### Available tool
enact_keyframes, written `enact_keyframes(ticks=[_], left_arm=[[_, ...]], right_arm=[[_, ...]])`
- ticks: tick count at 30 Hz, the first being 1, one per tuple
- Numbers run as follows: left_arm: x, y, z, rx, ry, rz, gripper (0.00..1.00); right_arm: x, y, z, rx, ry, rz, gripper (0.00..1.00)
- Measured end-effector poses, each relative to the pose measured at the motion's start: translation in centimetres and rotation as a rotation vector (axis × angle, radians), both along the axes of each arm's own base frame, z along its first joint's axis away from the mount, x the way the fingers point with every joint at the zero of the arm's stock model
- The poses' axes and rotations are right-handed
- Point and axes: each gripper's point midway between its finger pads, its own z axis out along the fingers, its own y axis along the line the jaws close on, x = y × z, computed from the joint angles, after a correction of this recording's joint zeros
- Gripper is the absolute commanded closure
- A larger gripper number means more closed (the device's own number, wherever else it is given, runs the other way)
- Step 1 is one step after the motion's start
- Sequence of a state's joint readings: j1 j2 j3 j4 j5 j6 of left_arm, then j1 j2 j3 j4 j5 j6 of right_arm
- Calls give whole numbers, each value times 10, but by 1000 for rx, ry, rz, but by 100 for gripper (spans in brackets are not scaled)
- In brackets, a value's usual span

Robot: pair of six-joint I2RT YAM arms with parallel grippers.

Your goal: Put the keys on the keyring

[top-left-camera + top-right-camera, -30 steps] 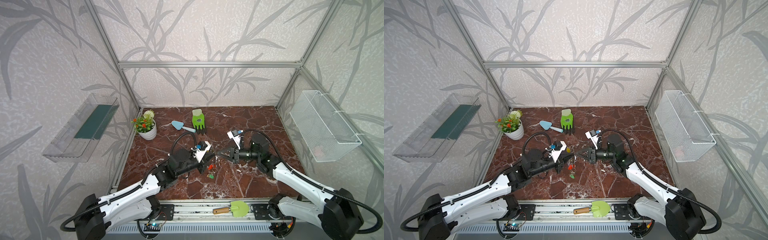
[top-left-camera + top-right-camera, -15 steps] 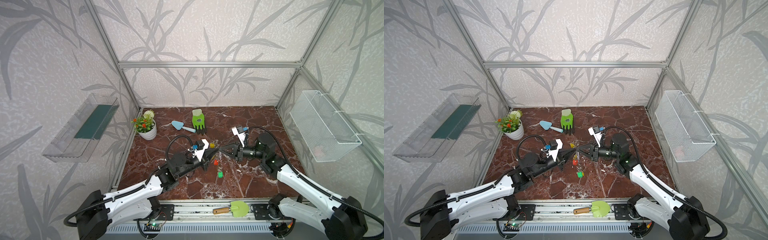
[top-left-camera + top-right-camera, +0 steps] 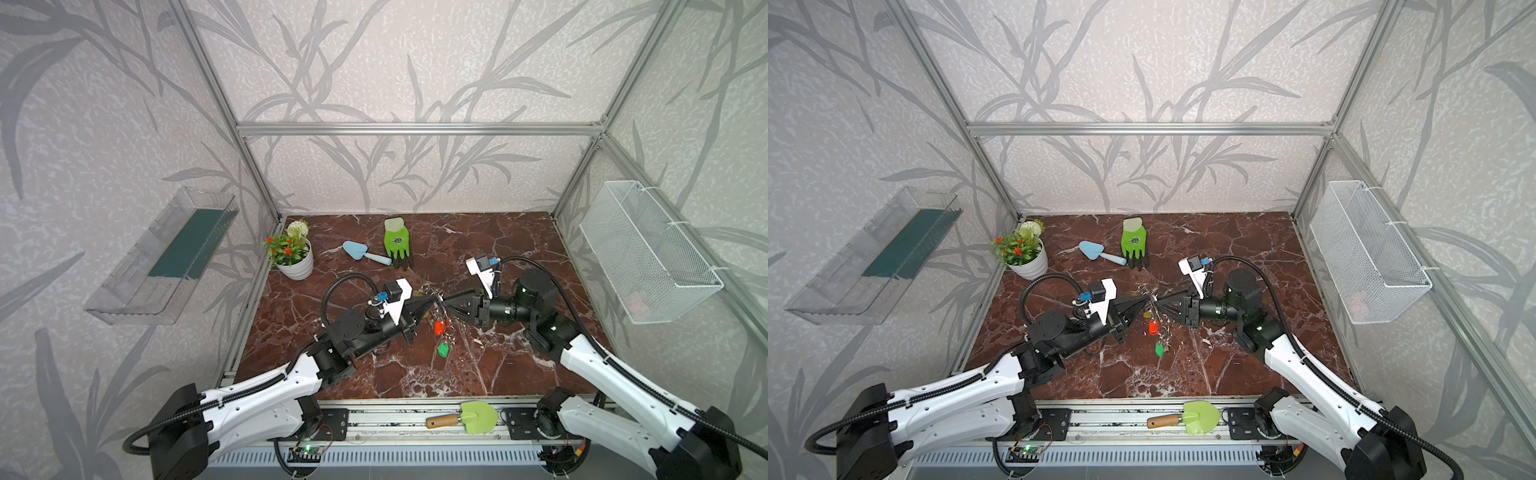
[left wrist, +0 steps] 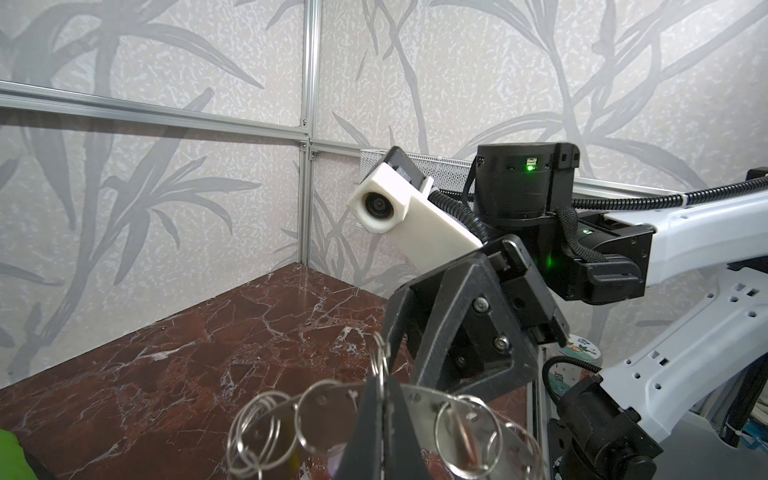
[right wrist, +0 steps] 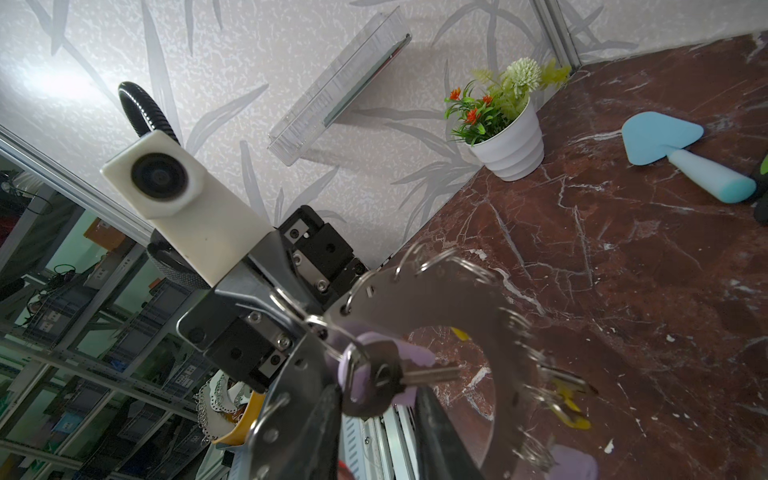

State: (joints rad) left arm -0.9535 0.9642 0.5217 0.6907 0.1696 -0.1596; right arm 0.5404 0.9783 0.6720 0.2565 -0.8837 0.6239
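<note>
The keyring (image 4: 419,395), a flat grey metal ring hung with wire loops, is held off the marble floor at mid-table in both top views (image 3: 436,300) (image 3: 1150,302). My left gripper (image 4: 383,382) (image 3: 430,300) is shut on its rim. My right gripper (image 5: 376,390) (image 3: 444,305) faces it from the right, jaws apart. A dark-headed key (image 5: 399,376) with a lilac tag (image 5: 415,357) hangs from the ring between them. Red (image 3: 438,328) and green (image 3: 444,349) key tags dangle below, and a yellow one (image 3: 1147,314) shows behind.
A white flower pot (image 3: 296,266), a blue trowel (image 3: 361,252) and a green glove (image 3: 397,243) lie at the back. A green trowel with a wooden handle (image 3: 465,417) rests on the front rail. A wire basket (image 3: 648,257) hangs on the right wall and a clear shelf (image 3: 166,257) on the left wall.
Both grippers have lifted the keyring a little. The right gripper's jaws, shut a second ago, now stand apart. The left gripper has stayed shut.
</note>
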Motion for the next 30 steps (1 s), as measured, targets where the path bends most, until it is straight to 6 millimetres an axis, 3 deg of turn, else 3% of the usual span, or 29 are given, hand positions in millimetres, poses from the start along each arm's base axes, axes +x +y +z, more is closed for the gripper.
enact_keyframes(ticks=[12,16,30], left_arm=[[-2,1,-1,8,4,-4,100],[-3,1,-4,17,11,-11,100],[-5,-1,-4,11,24,-27,100]], right_arm=[[6,-9,11,37,10,-8,49],[2,-8,20,60,-16,14,47],[7,0,36,131,-42,69,76]])
